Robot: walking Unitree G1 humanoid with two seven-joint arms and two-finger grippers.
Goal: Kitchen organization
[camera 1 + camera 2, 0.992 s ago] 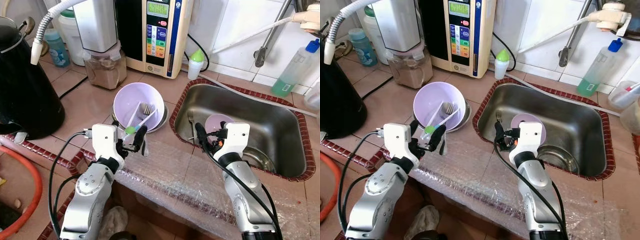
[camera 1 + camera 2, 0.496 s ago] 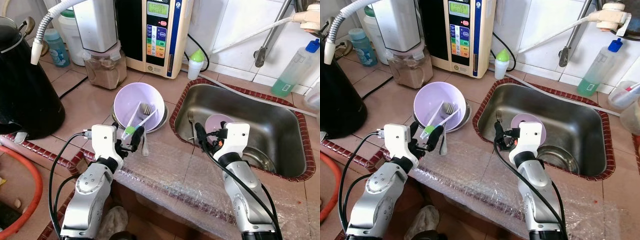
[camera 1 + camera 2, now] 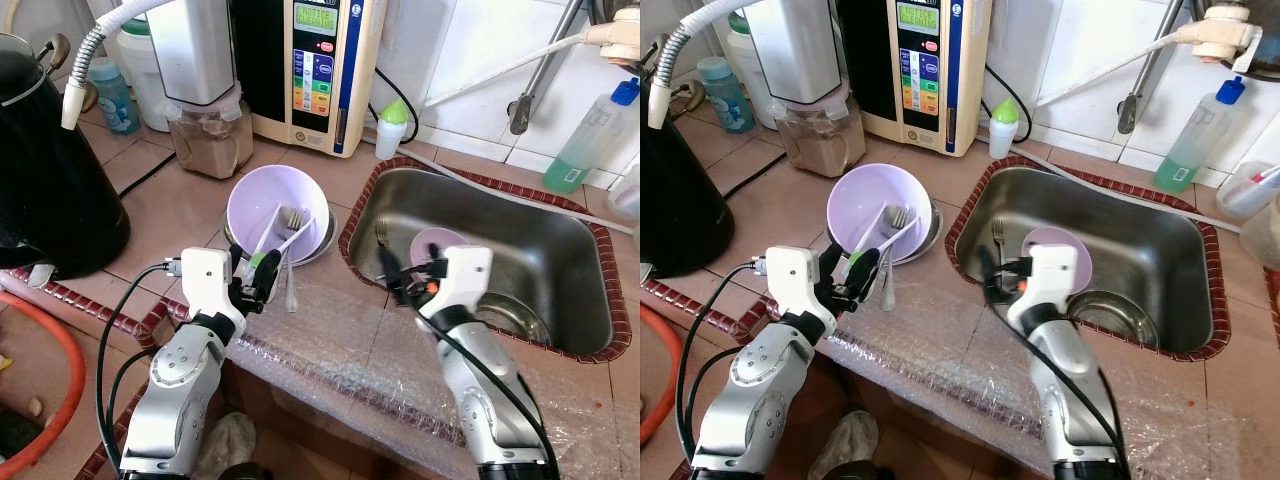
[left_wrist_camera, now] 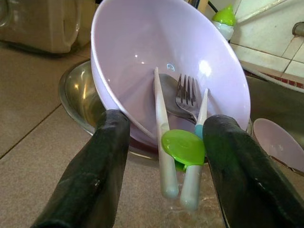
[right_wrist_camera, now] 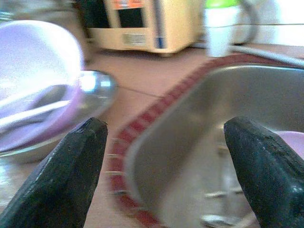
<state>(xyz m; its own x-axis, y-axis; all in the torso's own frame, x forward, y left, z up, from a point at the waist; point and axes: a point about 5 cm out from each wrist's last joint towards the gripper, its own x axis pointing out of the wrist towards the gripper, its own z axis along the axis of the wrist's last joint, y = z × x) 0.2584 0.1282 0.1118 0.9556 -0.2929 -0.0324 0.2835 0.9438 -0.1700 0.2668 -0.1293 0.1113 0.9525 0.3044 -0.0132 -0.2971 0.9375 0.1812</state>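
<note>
While the left tool (image 4: pixel 164 156) gapes at the near rim of the purple bowl (image 3: pixel 277 208) on the table (image 3: pixel 160 200), a hasty close could clip the rim, not the green-ended spoon (image 4: pixel 184 152), and tip it. The right tool (image 3: pixel 992 277), also apart, hangs over the sink (image 3: pixel 560 260), blurred. The fork (image 4: pixel 186 92) hides what lies under it.

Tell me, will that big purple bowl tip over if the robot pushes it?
Probably, a bit. The purple bowl already sits tilted in a metal dish, so a nudge could rock it. It looks like light plastic. The fork and utensils leaning inside might slide out toward the left end effector.
</note>
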